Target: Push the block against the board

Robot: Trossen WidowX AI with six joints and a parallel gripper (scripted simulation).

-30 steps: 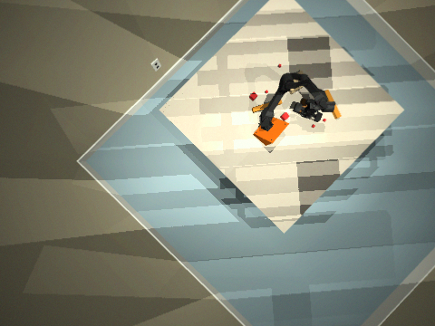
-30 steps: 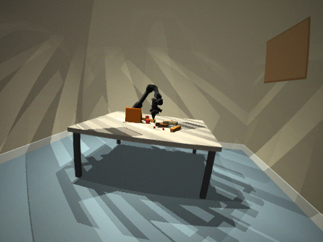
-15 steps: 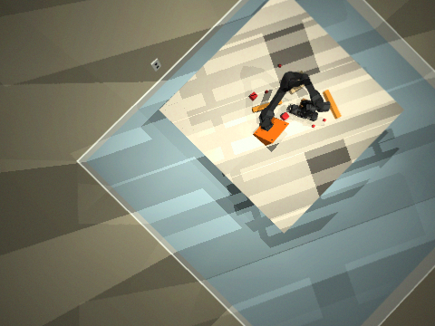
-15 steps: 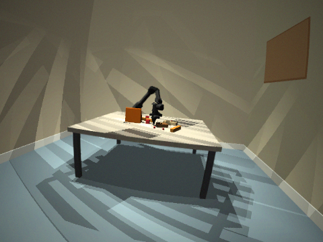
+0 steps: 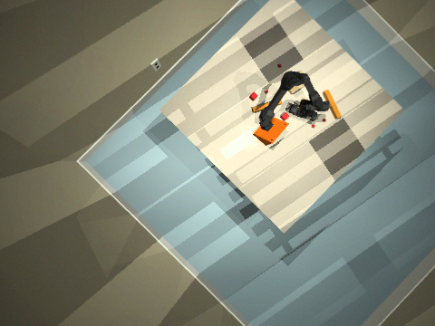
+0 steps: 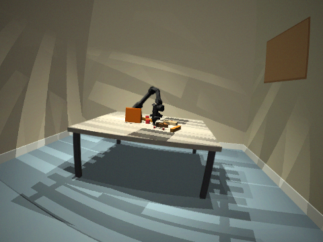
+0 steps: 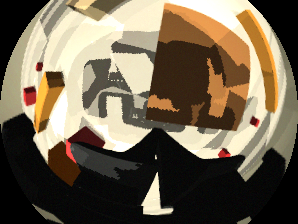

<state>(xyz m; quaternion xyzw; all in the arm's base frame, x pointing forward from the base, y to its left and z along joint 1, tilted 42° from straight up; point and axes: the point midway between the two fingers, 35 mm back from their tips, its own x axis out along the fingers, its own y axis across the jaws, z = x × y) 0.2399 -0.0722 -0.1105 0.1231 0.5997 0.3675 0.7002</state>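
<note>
The brown-orange square block (image 7: pixel 200 90) (image 6: pixel 163 124) lies flat, large in the wrist view and partly in shadow; the arm mostly covers it in the top view. A pale tan piece (image 7: pixel 96 9) (image 6: pixel 171 123) (image 5: pixel 296 89), which looks like the board, lies beyond it and to the left in the wrist view, cut off by the image edge. Table surface shows between them there. My gripper (image 7: pixel 156 131) (image 6: pixel 154 124) is shut and empty, low beside the block's near left corner. Whether it touches the block I cannot tell. Its fingertips are hidden in the top view.
An orange bar (image 5: pixel 332 104) (image 7: pixel 262 60) (image 6: pixel 175 128) lies right of the block in the wrist view. Another bar (image 7: pixel 49 100) lies left. A red cube (image 5: pixel 285 116) (image 7: pixel 86 136) is left of my fingers; several smaller ones lie around. A large orange box (image 5: pixel 272 131) (image 6: pixel 133 115) stands by the arm's base.
</note>
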